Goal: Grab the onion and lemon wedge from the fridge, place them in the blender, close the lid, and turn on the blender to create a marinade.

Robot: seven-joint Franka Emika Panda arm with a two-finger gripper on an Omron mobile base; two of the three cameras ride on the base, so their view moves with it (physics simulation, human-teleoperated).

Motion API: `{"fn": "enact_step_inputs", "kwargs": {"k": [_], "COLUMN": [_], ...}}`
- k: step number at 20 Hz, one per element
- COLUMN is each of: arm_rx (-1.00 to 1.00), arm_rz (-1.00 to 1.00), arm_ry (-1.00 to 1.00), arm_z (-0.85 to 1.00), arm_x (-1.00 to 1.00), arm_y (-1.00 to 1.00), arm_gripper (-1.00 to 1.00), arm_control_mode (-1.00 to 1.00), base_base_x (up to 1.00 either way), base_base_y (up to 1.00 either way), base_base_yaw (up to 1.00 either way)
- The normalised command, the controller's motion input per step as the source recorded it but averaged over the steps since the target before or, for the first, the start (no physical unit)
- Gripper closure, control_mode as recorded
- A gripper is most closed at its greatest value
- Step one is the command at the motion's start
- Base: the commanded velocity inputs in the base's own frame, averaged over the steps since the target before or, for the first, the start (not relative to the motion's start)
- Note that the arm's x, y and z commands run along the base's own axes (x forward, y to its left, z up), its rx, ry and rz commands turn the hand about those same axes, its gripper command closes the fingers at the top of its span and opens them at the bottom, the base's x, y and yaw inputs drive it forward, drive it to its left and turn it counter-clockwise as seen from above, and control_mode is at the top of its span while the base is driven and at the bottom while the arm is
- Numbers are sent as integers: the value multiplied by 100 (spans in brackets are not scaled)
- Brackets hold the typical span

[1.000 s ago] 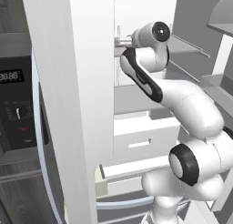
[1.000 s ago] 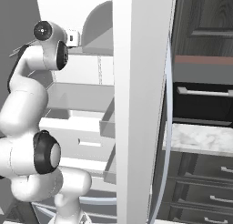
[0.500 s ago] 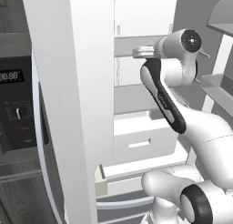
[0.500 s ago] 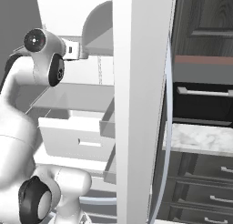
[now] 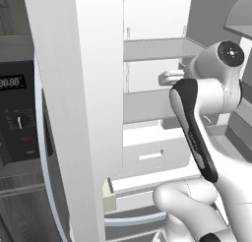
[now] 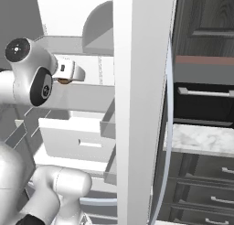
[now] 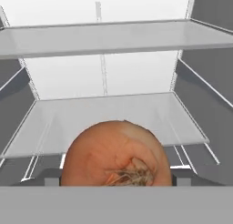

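The fridge (image 5: 74, 88) stands open, and my gripper (image 5: 165, 78) is at its middle shelf level, in front of the shelves. In the hand view the reddish-brown onion (image 7: 116, 157) sits big and close, root end toward the camera, and it covers the fingertips. From the right base view the onion (image 6: 64, 81) peeks out just under the white hand (image 6: 69, 68). The jaws stand wide, shut on the onion. Behind it, the grey-white shelf (image 7: 104, 118) lies bare. The lemon wedge, blender and lid are out of view.
Thick white fridge doors flank the arm on the left (image 5: 74, 137) and on the right (image 6: 141, 105). White pull-out drawers (image 5: 152, 155) sit below the shelves. A dark oven with a display (image 5: 19, 113) is at the left; dark cabinets and a marble counter (image 6: 201, 139) are at the right.
The hand has drawn back out of the fridge, lower and toward the right in the left base view, and the onion has come along between its jaws.
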Motion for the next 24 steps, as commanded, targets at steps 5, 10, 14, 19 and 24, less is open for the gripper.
{"fn": "enact_step_inputs", "kwargs": {"k": [5,10,14,19,24], "arm_rx": [-4,-2,-1,0,0], "arm_rz": [-4,0,0,0,0], "arm_ry": [25,17,8,0,0], "arm_z": [-22,-4,-2,0,0], "arm_x": [-51,-14,-3,0,0], "arm_y": [-2,0,0,0,0], "arm_gripper": [100,100,100,100,100], "arm_control_mode": [-100,-100,100,100,100], "base_base_x": [0,0,-17,-91,-100], "base_base_y": [0,0,7,12,0], "base_base_yaw": [0,0,0,0,0]}}
